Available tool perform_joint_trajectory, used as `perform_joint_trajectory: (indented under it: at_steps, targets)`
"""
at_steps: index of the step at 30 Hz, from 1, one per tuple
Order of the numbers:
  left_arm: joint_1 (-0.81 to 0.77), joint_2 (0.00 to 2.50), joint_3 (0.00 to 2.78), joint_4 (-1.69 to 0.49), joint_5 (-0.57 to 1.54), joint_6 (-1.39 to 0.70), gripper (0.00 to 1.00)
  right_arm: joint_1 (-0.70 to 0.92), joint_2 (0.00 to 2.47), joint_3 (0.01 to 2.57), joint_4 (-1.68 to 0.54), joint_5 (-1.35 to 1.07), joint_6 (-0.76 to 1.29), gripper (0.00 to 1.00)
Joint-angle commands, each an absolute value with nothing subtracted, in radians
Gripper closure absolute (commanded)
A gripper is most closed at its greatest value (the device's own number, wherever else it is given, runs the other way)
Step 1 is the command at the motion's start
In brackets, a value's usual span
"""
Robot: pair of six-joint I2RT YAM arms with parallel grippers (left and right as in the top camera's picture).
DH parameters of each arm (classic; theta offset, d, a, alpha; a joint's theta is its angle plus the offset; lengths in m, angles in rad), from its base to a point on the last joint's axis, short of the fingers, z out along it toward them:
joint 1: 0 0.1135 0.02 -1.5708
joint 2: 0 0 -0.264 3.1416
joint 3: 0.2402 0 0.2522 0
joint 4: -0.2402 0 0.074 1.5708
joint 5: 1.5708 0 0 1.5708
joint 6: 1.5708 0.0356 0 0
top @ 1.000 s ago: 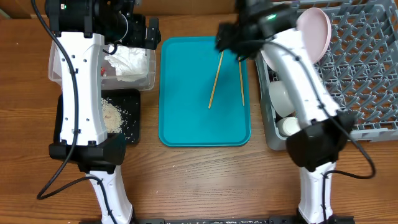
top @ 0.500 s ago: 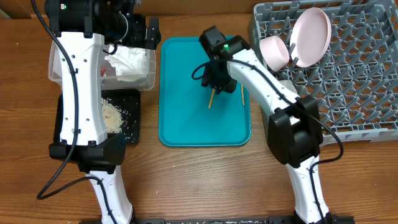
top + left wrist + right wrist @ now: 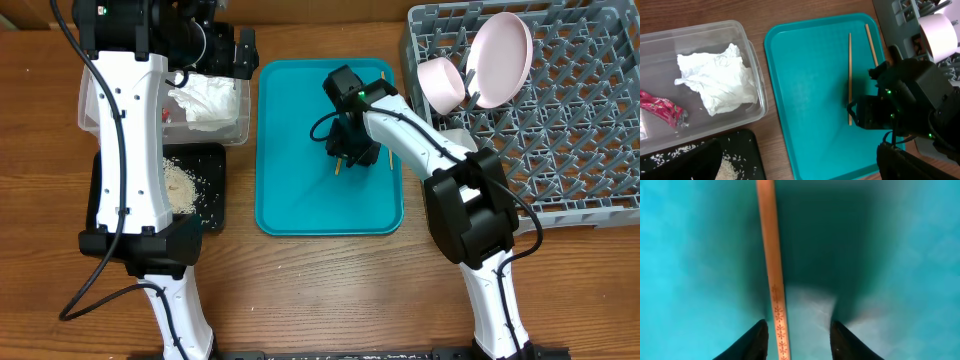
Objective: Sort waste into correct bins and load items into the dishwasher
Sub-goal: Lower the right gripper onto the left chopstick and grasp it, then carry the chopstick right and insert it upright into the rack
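Two wooden chopsticks lie on the teal tray [image 3: 295, 180]. My right gripper [image 3: 350, 150] is down on the tray, open, its fingers [image 3: 797, 325] straddling the left chopstick [image 3: 771, 255], which lies close to the left finger. The other chopstick [image 3: 387, 155] lies just right of it. My left gripper [image 3: 215, 45] is open and empty [image 3: 800, 165], high over the clear tub [image 3: 238, 128]. The tub holds the white napkin [image 3: 717, 82] and red wrapper [image 3: 662, 107]. Rice [image 3: 180, 185] lies in the black tray [image 3: 215, 195]. A pink plate [image 3: 503, 55] and bowl [image 3: 440, 85] stand in the grey rack [image 3: 560, 130].
The teal tray [image 3: 805, 100] sits between the tub and black tray on the left and the rack on the right. The tub [image 3: 747, 37] and black tray [image 3: 752, 150] touch end to end. Bare wooden table runs along the front.
My right arm swung from over the rack's left edge to the teal tray and lowered its open fingers around the left chopstick. The left arm has not moved.
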State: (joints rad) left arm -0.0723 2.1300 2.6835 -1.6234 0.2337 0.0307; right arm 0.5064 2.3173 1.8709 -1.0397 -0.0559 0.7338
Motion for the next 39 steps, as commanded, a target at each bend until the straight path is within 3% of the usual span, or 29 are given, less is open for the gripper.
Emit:
perform_joint_trajectory:
  at_steps: [1, 12, 18, 22, 25, 29, 34, 39]
  targets:
    - [-0.081, 2.112, 2.697, -1.619, 0.229, 0.022, 0.0, 0.517, 2.335, 1.868, -1.032, -0.068, 0.756, 0.64]
    - [-0.081, 2.112, 2.697, -1.619, 0.229, 0.022, 0.0, 0.551, 2.37, 1.868, -1.06, -0.026, 0.786, 0.81]
    - [-0.081, 2.112, 2.697, -1.619, 0.229, 0.022, 0.0, 0.55, 2.37, 1.871, -1.072, -0.026, 0.785, 0.96]
    - [-0.082, 2.112, 2.697, -1.619, 0.229, 0.022, 0.0, 0.548, 2.37, 1.921, -1.105, -0.054, 0.719, 0.96]
    - [-0.082, 2.112, 2.697, -1.619, 0.229, 0.022, 0.0, 0.532, 2.37, 2.017, -1.196, -0.036, 0.64, 0.96]
    - [-0.081, 2.112, 2.697, -1.619, 0.229, 0.022, 0.0, 0.457, 2.362, 2.402, -1.498, -0.035, 0.415, 0.96]
    - [-0.082, 2.112, 2.697, -1.619, 0.229, 0.022, 0.0, 0.4, 2.337, 2.73, -1.694, -0.025, 0.282, 0.96]
    - [-0.081, 2.112, 2.697, -1.619, 0.229, 0.022, 0.0, 0.329, 2.221, 2.864, -1.694, -0.008, 0.252, 0.96]
